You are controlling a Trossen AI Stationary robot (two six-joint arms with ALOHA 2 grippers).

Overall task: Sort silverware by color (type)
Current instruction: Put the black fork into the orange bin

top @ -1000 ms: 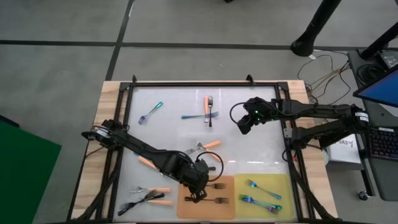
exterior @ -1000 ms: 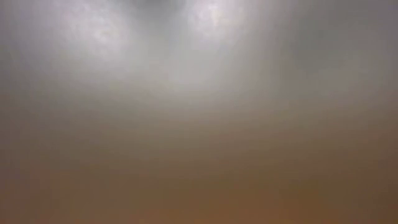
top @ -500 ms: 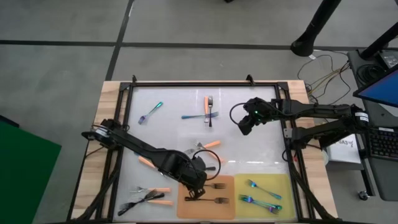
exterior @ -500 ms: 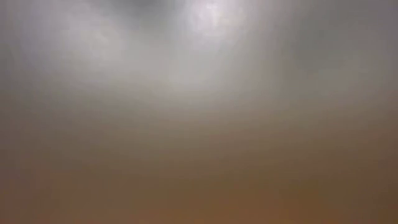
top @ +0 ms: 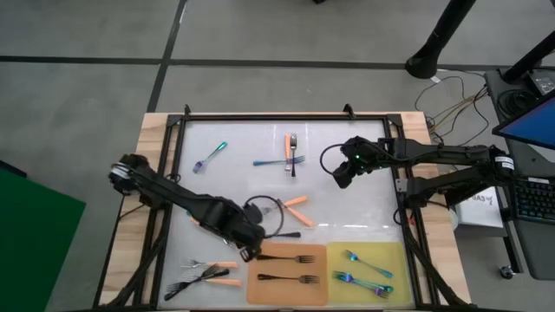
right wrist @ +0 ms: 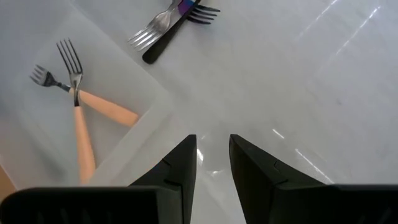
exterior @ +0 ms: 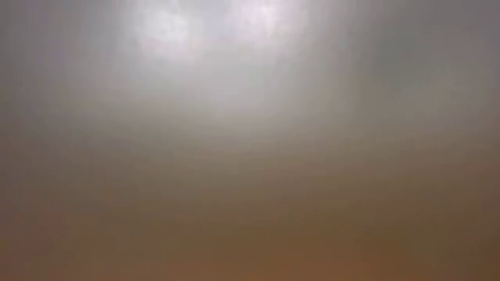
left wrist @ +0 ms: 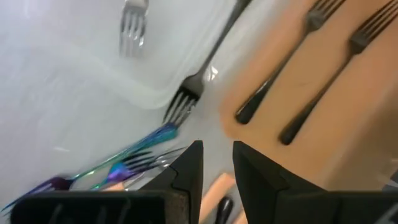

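Orange mat (top: 319, 269) at the desk's near edge is collecting two black forks (top: 289, 278), the yellow mat (top: 404, 260) beside it three iridescent ones (top: 362, 281); others are lying scattered. Left pincer (top: 245, 251), narrowly parted and empty, is hovering beside the orange mat. Right pincer (top: 338, 176), likewise parted and empty, is waiting far right.

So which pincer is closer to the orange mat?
The left pincer sits just beside the orange mat, at its edge. The right pincer is much farther, up the table.
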